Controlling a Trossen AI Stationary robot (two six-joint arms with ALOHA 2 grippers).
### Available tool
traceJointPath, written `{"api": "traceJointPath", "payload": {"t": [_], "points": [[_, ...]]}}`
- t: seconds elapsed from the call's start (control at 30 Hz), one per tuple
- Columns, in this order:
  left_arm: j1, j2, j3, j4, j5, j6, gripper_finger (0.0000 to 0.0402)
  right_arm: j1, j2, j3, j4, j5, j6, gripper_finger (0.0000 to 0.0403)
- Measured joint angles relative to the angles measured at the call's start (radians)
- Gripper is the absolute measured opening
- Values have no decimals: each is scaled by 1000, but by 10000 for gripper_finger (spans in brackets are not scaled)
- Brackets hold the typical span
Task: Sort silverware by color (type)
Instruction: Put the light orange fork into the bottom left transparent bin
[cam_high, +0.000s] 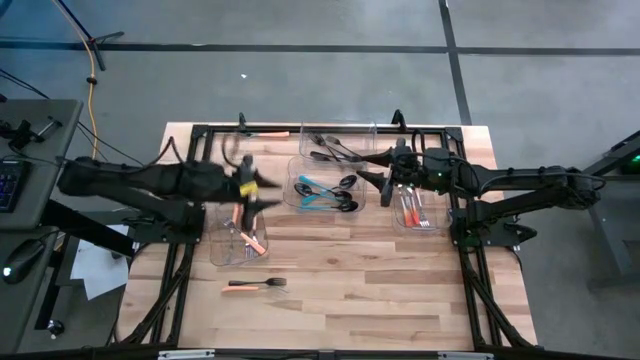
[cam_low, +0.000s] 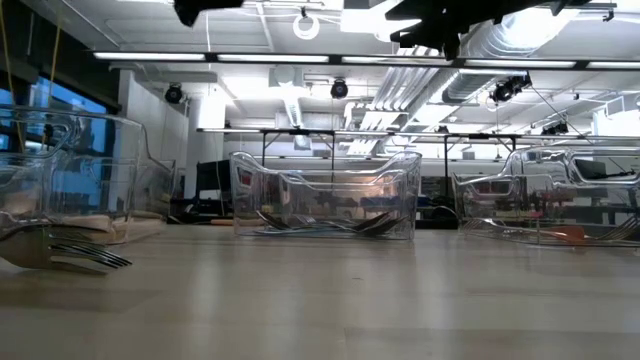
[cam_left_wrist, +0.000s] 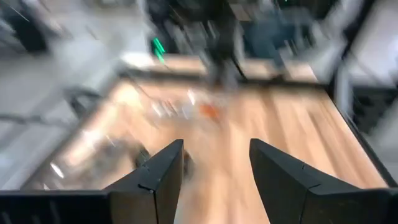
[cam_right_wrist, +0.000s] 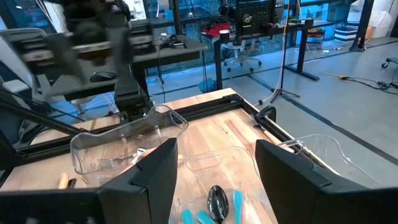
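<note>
The silverware lies in clear bins on the wooden table. Teal and black spoons (cam_high: 325, 192) are in the middle bin. Black pieces (cam_high: 335, 150) lie in a far bin. Orange-handled pieces lie in the right bin (cam_high: 413, 210) and in the left bin (cam_high: 245, 238). An orange-handled fork (cam_high: 255, 285) lies loose on the table near the front. My left gripper (cam_left_wrist: 214, 146) is open and holds nothing; it hangs above the left bin's far side (cam_high: 268, 190). My right gripper (cam_right_wrist: 214, 146) is open with nothing between its fingers, hanging between the middle and right bins (cam_high: 372, 178).
At the far left lies one loose orange-handled piece. A black frame (cam_high: 330, 128) runs around the table's far part and along its sides. Bare wood (cam_high: 380, 290) lies toward the front edge. In the low view, a fork (cam_low: 60, 255) lies at the left beside a bin.
</note>
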Motion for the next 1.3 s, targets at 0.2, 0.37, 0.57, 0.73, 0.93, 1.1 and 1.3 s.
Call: {"api": "traceJointPath", "payload": {"t": [0.2,0.37,0.57,0.73,0.93,1.1,1.3], "points": [[-285,150,247,-438,36,-81,172,0,0,0,-15,0,0,201],[-535,348,350,-574,38,-118,172,0,0,0,-36,0,0,201],[-713,533,292,-563,40,-413,172,0,1,0,-53,0,0,201],[-771,631,210,-492,39,-608,172,0,1,0,-68,0,0,201],[-770,689,164,-482,-16,-649,172,0,1,0,-99,0,0,201],[-766,730,155,-489,-34,-477,172,0,1,0,-110,0,0,201],[-740,765,156,-481,-8,-396,172,0,1,0,-111,0,10,201]]}}
